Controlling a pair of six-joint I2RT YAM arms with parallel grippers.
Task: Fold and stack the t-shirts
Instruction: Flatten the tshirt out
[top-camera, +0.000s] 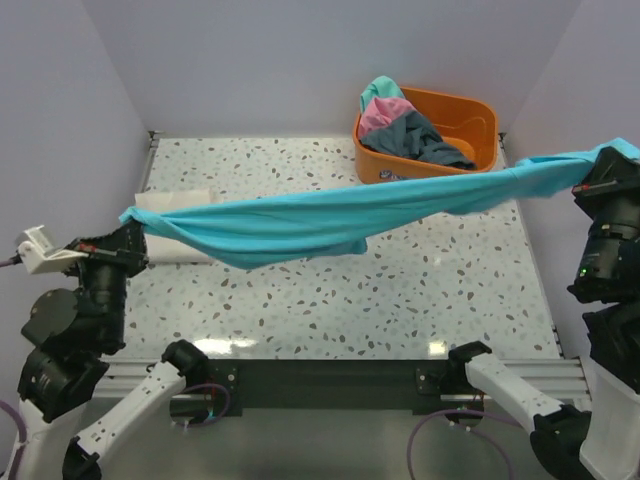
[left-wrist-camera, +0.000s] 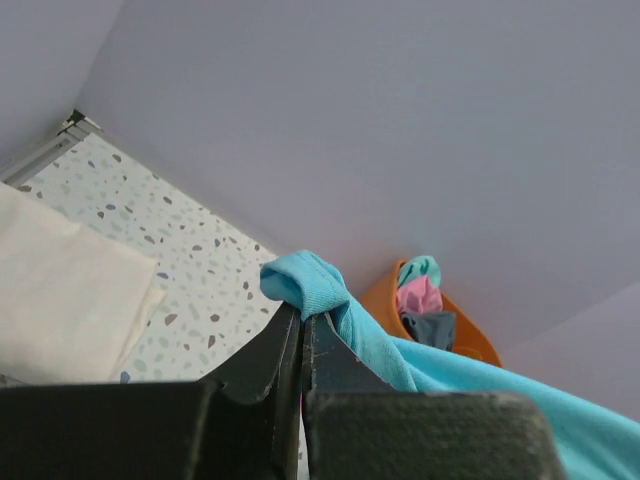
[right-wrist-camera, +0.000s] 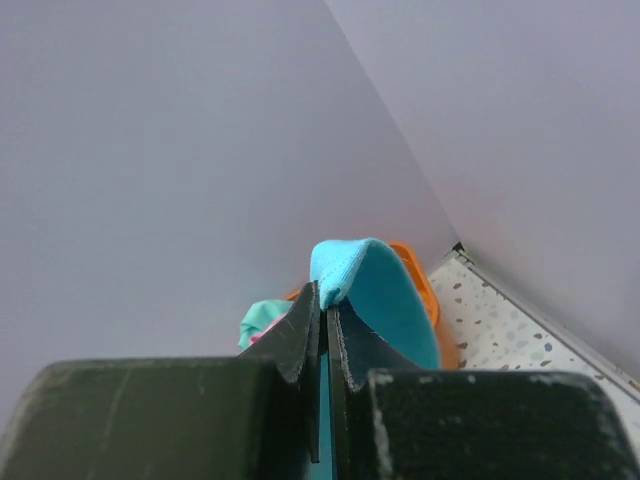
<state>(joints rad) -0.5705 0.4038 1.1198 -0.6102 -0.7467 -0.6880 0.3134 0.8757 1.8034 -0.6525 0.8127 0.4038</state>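
My left gripper (top-camera: 128, 238) sits at the middle left of the top view, clenched on one end of the teal t-shirt (top-camera: 330, 215); in my left wrist view a bunched fold of that cloth pokes up from between my two dark fingers (left-wrist-camera: 265, 365), pinched tight with no gap showing; my right gripper (top-camera: 592, 178) is at the right edge of the top view, higher in the frame, and it is clamped just as hard on the shirt's other end, a rounded loop of teal standing up out of the closed jaws in my right wrist view; between my two grips the shirt is strung out as one long band from the middle left to the upper right of the frame, held up over the speckled table (top-camera: 400, 290), sagging in the centre where a loose fold droops lowest; the cream-white t-shirt (top-camera: 175, 200) lies folded flat at the left side of the table, partly hidden behind the teal band and near my left gripper; the orange tub (top-camera: 475, 112) stands at the upper right of the table; heaped in it are the pink t-shirt (top-camera: 380, 113), the dark grey t-shirt (top-camera: 425, 142) and the second teal t-shirt (top-camera: 381, 90), which sticks up above the rim at the tub's left end.
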